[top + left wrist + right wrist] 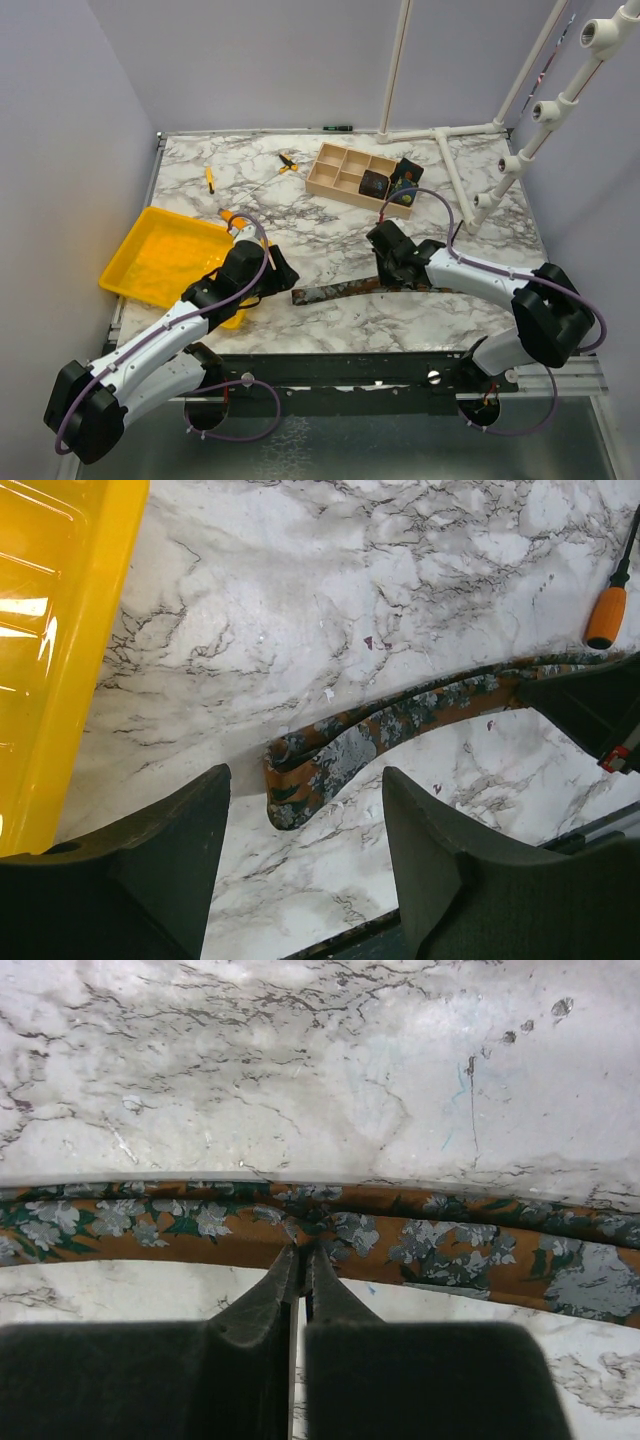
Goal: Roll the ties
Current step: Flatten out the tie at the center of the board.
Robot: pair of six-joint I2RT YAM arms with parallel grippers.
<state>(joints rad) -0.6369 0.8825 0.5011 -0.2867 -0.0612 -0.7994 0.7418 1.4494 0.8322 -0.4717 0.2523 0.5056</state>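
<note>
Overhead first: tie [345, 290] stretched flat across marble table [330, 240] between both arms, left gripper [287, 272] over its left end, right gripper [392, 280] down near its middle. Left wrist next: folded tie end lying on the marble between released, wide-spread fingers [150, 860], apparently untouched. Right wrist last: fingertips [270, 1300] clenched together, nipping the tie's near edge, floral fabric running crosswise just beyond.

1 rust-brown floral tie [450, 1250] lying lengthwise across marble table [300, 1070]; right gripper [302, 1252] pinching its near edge, jaws pressing together.
</note>
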